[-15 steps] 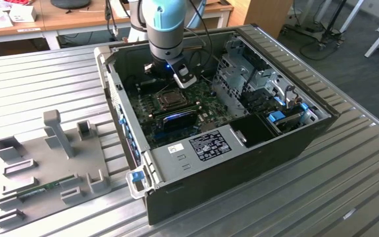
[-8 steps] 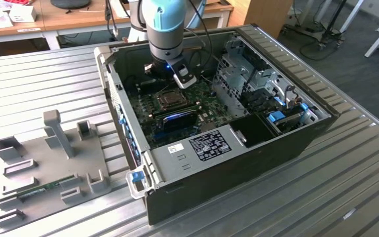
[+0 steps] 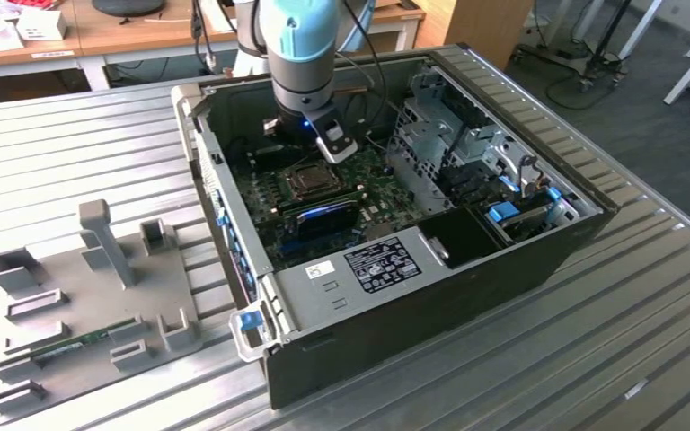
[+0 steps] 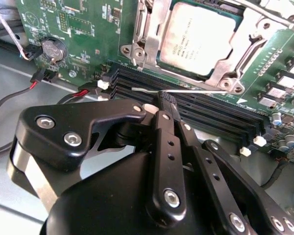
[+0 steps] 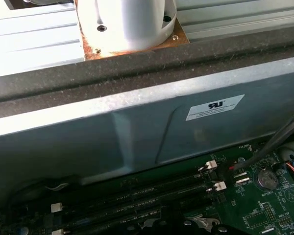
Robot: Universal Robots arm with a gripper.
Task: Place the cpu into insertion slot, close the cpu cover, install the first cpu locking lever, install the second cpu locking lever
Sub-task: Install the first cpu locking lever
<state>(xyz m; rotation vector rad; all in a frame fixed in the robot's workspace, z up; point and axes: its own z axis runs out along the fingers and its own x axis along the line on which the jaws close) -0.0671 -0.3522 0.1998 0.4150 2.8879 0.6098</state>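
The cpu (image 4: 198,39), grey-topped, lies seated in the insertion slot (image 3: 316,180) on the green motherboard (image 4: 83,24) inside the open computer case. The silvery cpu cover (image 4: 149,27) lies flat over the cpu's edges. A thin wire locking lever (image 4: 196,91) runs along the socket's edge, above the dark memory slots (image 4: 210,115). My gripper (image 4: 165,99) is shut, and its fingertips touch that lever near its middle. In the exterior view my gripper (image 3: 321,139) hangs just behind the socket.
The case wall (image 5: 137,127) stands close behind my gripper. Drive cages (image 3: 465,148) fill the case's side toward the exterior view's right. A coin battery (image 4: 54,49) and loose cables (image 4: 19,93) sit nearby. A grey fixture tray (image 3: 82,305) lies on the slatted table.
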